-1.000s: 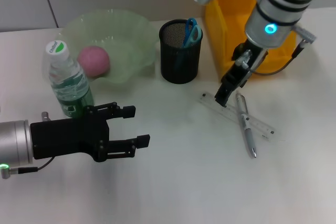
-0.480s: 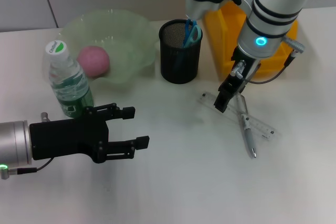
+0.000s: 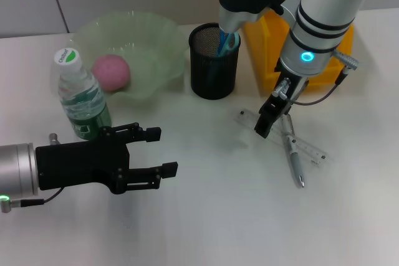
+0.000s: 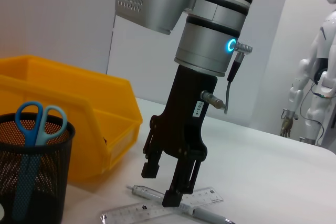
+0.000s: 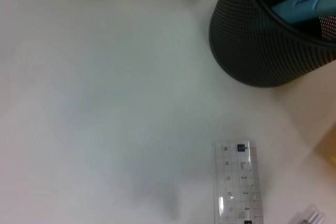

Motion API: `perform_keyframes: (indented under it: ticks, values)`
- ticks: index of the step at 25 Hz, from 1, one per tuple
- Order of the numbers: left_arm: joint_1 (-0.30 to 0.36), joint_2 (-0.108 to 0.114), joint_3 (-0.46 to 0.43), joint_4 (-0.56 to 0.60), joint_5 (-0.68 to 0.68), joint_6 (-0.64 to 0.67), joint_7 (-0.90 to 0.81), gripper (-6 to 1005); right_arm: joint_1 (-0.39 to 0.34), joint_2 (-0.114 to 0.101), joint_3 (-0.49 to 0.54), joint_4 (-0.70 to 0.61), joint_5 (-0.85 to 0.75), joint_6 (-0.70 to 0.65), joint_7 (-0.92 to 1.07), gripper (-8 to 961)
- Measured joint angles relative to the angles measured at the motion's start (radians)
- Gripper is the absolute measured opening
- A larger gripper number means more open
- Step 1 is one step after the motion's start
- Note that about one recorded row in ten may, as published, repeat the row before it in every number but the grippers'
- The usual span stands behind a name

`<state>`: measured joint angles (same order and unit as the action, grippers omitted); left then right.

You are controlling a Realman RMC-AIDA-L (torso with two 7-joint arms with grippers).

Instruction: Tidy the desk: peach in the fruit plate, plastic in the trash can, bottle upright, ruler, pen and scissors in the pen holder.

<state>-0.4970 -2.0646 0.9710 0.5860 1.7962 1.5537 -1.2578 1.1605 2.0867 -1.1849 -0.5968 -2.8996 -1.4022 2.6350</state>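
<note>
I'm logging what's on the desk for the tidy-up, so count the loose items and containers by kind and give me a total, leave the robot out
Stationery: 3 (scissors, ruler, pen)
Containers: 3 (pen holder, fruit plate, yellow bin)
Fruit: 1 (peach)
Bottles: 1 (bottle, upright)
Total: 8

Black wire-mesh pen holder; clear plastic ruler; glossy yellow plastic bin.

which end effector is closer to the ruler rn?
Right. The right end effector hangs open just above the ruler, where the pen crosses it. The left end effector sits open far across the table, beside the bottle.
</note>
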Motion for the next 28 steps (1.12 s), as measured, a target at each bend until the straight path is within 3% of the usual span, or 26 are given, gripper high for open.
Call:
perform_keyframes:
  ticks: [28]
  values:
    - [0.0,0.0,-0.002,0.0,0.0,0.0,0.0,802,0.013,0.002,-0.026,0.083,0.008,0.074,-0.006,704]
